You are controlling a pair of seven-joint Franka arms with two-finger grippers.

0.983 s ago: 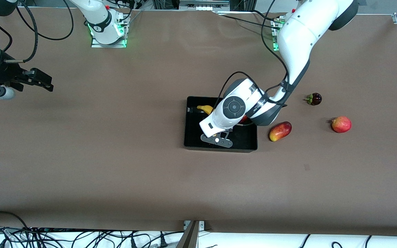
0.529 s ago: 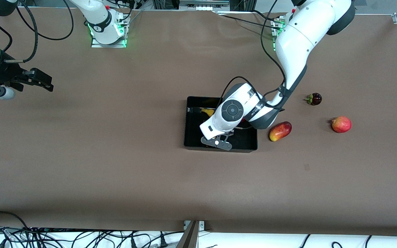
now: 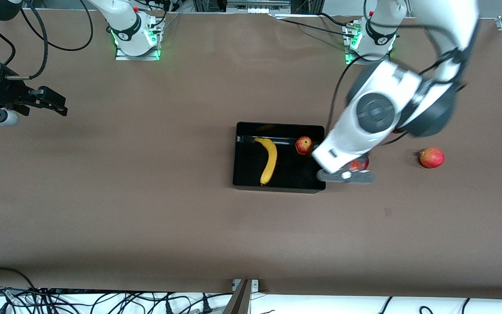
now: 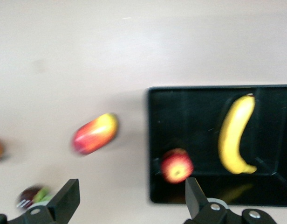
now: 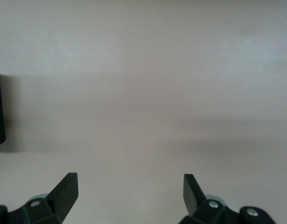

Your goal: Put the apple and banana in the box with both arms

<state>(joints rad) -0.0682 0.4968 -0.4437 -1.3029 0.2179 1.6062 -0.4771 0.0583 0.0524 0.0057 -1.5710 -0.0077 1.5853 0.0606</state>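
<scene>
The black box [image 3: 240, 174] sits mid-table. The yellow banana [image 3: 269, 160] lies in it, and the small red apple [image 3: 304, 145] rests in its corner toward the left arm's end. My left gripper [image 3: 345, 176] is raised over the box's edge at that end, open and empty. In the left wrist view the left gripper [image 4: 130, 198] shows spread fingers, with the apple [image 4: 177, 165], banana [image 4: 235, 135] and box [image 4: 153, 116] below. My right gripper [image 3: 52, 104] waits at the right arm's end of the table, and the right wrist view shows the right gripper [image 5: 129, 193] open over bare table.
A red-yellow mango-shaped fruit [image 3: 360, 163] lies just outside the box, partly under my left hand; it also shows in the left wrist view [image 4: 94, 134]. A larger red-pink fruit [image 3: 431, 157] lies toward the left arm's end. A dark mangosteen [image 4: 34, 196] lies nearby.
My left arm has lifted out of the box and swung toward its own end of the table, uncovering the banana and apple lying in the box. The right arm has not moved.
</scene>
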